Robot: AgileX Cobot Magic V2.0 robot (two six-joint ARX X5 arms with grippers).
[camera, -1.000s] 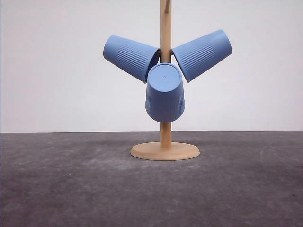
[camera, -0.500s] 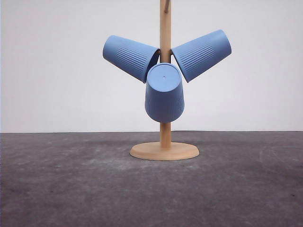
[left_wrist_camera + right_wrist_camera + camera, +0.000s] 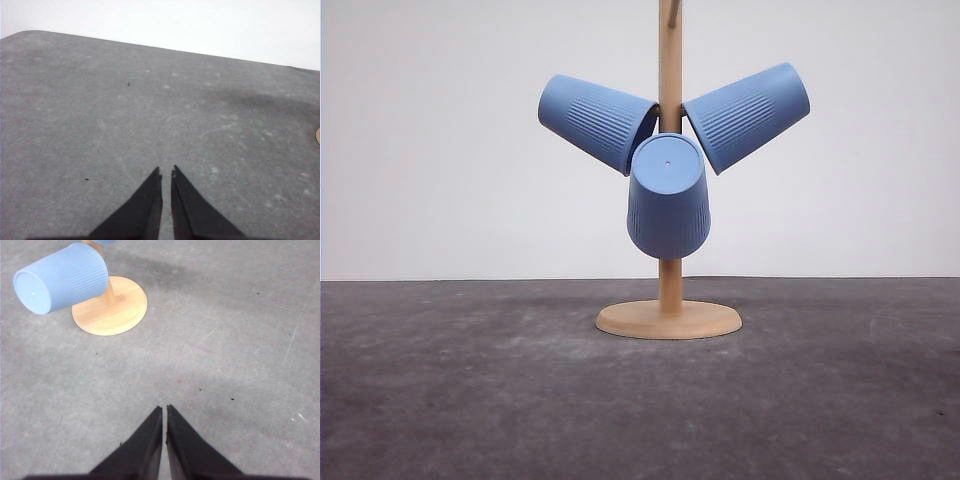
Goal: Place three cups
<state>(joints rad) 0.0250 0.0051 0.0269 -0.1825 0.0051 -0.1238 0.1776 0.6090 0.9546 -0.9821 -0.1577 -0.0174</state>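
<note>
Three light-blue ribbed cups hang mouth-inward on the wooden peg stand (image 3: pixel 669 318) at the table's middle: one cup (image 3: pixel 597 121) points up-left, one cup (image 3: pixel 748 114) points up-right, and the third cup (image 3: pixel 668 198) hangs at the front with its flat base toward the camera. In the right wrist view a cup (image 3: pixel 62 278) sticks out over the stand's round base (image 3: pixel 111 312). My right gripper (image 3: pixel 164 412) is shut and holds nothing, well short of the stand. Over bare table, my left gripper (image 3: pixel 166 175) is shut with nothing in it.
The dark grey table (image 3: pixel 470 400) runs back to a white wall. The table's far edge (image 3: pixel 150 45) and a sliver of the stand's base (image 3: pixel 318 136) appear in the left wrist view.
</note>
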